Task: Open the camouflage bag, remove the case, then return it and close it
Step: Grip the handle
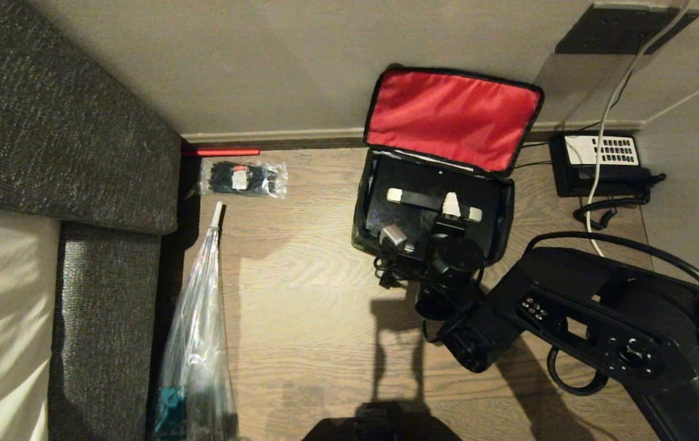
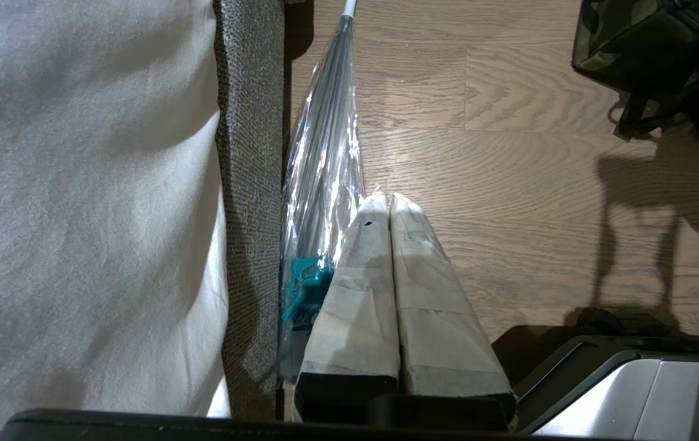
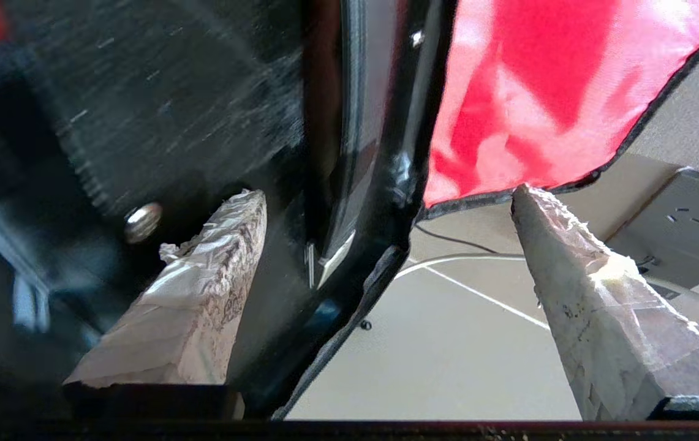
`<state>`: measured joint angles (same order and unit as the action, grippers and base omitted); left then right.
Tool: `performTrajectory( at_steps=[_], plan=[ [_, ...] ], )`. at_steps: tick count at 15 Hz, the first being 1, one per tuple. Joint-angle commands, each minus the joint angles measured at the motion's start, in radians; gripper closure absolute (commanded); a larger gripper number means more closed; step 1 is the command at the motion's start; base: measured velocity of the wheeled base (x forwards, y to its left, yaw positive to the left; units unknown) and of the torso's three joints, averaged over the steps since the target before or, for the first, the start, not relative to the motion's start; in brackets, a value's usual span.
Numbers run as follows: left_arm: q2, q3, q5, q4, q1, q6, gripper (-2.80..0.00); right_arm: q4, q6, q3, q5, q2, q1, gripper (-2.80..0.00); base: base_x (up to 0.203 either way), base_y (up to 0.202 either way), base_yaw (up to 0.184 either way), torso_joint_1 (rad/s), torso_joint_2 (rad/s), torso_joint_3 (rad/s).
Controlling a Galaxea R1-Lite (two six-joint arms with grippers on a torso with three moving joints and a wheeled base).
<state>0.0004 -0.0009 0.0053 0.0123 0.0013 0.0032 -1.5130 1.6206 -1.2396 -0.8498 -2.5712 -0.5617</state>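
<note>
**Right gripper at the open bag, case inside**

While the bag (image 1: pixel 369 208) stands open on the wooden floor (image 1: pixel 300 294) against the wall (image 1: pixel 251 67), its red-lined lid (image 1: pixel 450 119) leans back, upright against that wall. The case (image 1: pixel 429 211) sits inside the bag, filling most of the opening; its black handle (image 1: pixel 434 204) with pale ends lies across the top, facing the head camera.

The right arm (image 1: pixel 594 318) reaches in from the right of the head view, and the right gripper (image 1: pixel 447 245) hangs over the near part of the bag's opening, above the case. In the right wrist view its two taped fingers (image 3: pixel 214 288) are spread wide apart and grip nothing: one finger lies over the dark surface of the case (image 3: pixel 159 116), the other stands out past the bag's black-trimmed rim (image 3: pixel 380 257), near the edge of the red lid (image 3: pixel 545 86). Whether either finger touches the case cannot be told.

The left gripper (image 2: pixel 391 202) appears only in its own wrist view, high over the floor (image 2: pixel 508 184) and well apart from the bag (image 2: pixel 625 43), of which a camouflage corner shows. Its taped fingers (image 2: pixel 355 288) are pressed together, with nothing between them.

Other items: a clear wrapped umbrella (image 1: pixel 199 324) lies along the grey sofa (image 1: pixel 67 122) at the left; a clear packet (image 1: pixel 244 178) of black items lies near the wall; a black telephone (image 1: pixel 600 162) with white keypad sits to the right of the bag; a socket plate (image 1: pixel 622 27) is on the wall above it.
</note>
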Motion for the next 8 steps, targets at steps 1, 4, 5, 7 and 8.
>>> performTrajectory(
  at_steps=[1, 4, 5, 7, 8],
  plan=[
    [0.000, 0.001, 0.000, 0.000, 0.000, 0.000, 0.00, -0.017, 0.015, -0.027, 0.002, 0.011, 0.003, -2.80, 0.000, 0.000, 0.000, 0.000, 0.00, 0.000],
    [0.000, -0.001, 0.001, 0.000, 0.000, 0.000, 0.00, -0.017, 0.061, -0.129, 0.019, 0.007, 0.043, -2.80, 0.000, 0.000, 0.000, 0.000, 0.00, 0.000],
    [0.000, -0.001, 0.001, 0.000, 0.000, 0.000, 0.00, -0.017, 0.062, -0.162, 0.022, -0.003, 0.050, -2.80, 0.000, 0.000, 0.000, 0.000, 0.00, 0.000],
    [0.000, -0.001, 0.001, 0.000, 0.000, 0.000, 0.00, -0.017, 0.064, -0.220, 0.024, -0.035, 0.072, -2.80, 0.000, 0.000, 0.000, 0.000, 0.00, 0.000],
    [0.000, 0.000, 0.001, 0.000, 0.000, 0.000, 0.00, -0.017, 0.064, -0.227, 0.024, -0.040, 0.074, -2.80, 0.000, 0.000, 0.000, 0.000, 0.00, 0.000]
  ],
)
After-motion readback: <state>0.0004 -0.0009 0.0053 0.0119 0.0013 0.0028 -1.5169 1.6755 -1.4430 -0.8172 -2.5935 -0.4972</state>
